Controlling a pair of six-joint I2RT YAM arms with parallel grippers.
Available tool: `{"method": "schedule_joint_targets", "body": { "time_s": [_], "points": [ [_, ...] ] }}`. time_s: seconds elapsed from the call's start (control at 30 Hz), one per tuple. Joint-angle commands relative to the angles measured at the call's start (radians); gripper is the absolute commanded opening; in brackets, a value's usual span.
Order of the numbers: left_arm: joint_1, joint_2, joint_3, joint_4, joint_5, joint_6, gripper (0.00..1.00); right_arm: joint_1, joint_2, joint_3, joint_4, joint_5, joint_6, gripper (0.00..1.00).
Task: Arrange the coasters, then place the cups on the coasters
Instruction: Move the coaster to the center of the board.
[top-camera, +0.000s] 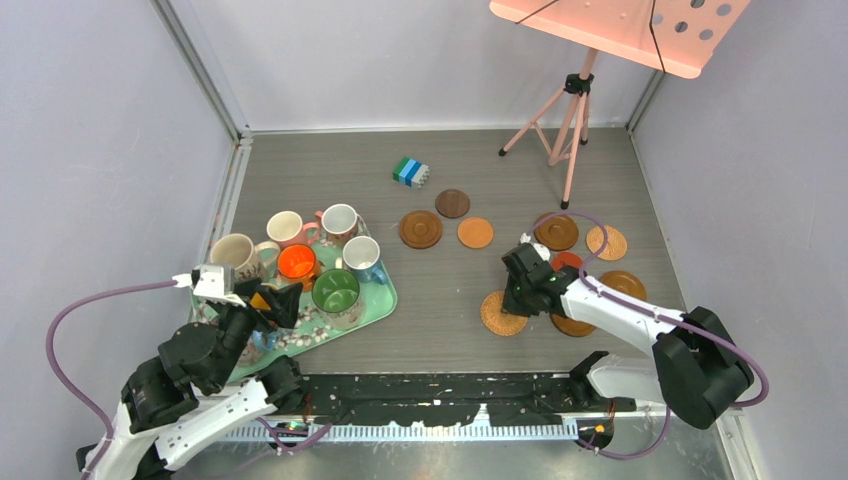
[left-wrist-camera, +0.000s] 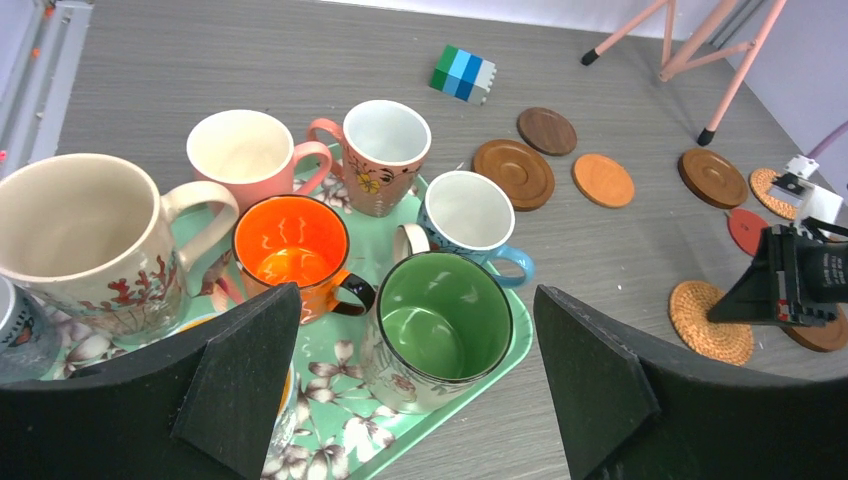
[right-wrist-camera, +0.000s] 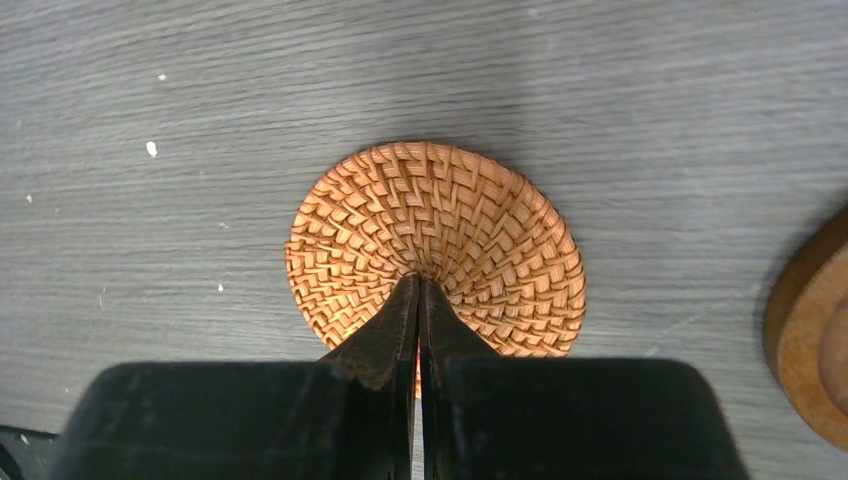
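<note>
Right gripper (right-wrist-camera: 420, 290) pinched fully closed, tips meeting over the middle of the wicker coaster (right-wrist-camera: 435, 250); can't tell if any weave is actually caught between them. Sits on the grey table (top-camera: 450, 290) at about 5 o'clock from centre in the overhead view, with a brown coaster (right-wrist-camera: 810, 340) peeking in at 3 o'clock on the wrist cam.

Left gripper (left-wrist-camera: 415, 385) spread wide, holding nothing, hovering just over the near edge of the mint floral tray (left-wrist-camera: 490, 375), fingers (left-wrist-camera: 240, 370) flanking the green-inside mug (left-wrist-camera: 440, 320).

On the tray, going by the left wrist cam:
- big cream mug (left-wrist-camera: 85, 235) at 9 o'clock
- pink mug (left-wrist-camera: 245, 155) at 11
- mauve mug (left-wrist-camera: 385, 150) at 12
- orange-inside mug (left-wrist-camera: 295, 245) dead centre
- white-and-blue mug (left-wrist-camera: 470, 220) at 2
- all upright, packed close

Rest of the coasters out on the table, none under a cup:
- two dark brown ones (top-camera: 452, 203) (top-camera: 420, 229) plus an orange one (top-camera: 475, 233) around 12 o'clock
- another cluster at 3 o'clock: dark brown (top-camera: 557, 232), tan woven-looking (top-camera: 607, 242), small red (top-camera: 568, 261), brown (top-camera: 624, 285)

Also a blue-green toy block (top-camera: 411, 172) at 12 o'clock, pink music stand (top-camera: 575, 110) at 1.
</note>
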Motion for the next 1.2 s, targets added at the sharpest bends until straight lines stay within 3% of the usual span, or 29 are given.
{"method": "schedule_joint_targets", "body": {
  "time_s": [0.0,0.4,0.7,1.0,1.17],
  "points": [
    [-0.002,-0.014,0.018,-0.023,-0.032,0.013,0.90,0.001,-0.025,-0.006,-0.179,0.102,0.106,0.05],
    [-0.002,-0.034,0.018,-0.019,-0.038,0.024,0.92,0.001,-0.114,0.039,-0.451,0.092,0.252,0.05],
    [-0.002,-0.070,0.009,-0.014,-0.049,0.029,0.92,0.002,-0.074,0.059,-0.399,0.015,0.235,0.05],
    [-0.002,-0.072,0.006,-0.004,-0.033,0.037,0.93,0.002,-0.104,0.157,-0.425,0.090,0.184,0.05],
    [-0.002,-0.050,0.042,-0.028,-0.025,0.062,0.94,0.000,-0.125,0.201,-0.211,0.115,0.004,0.05]
  ]
}}
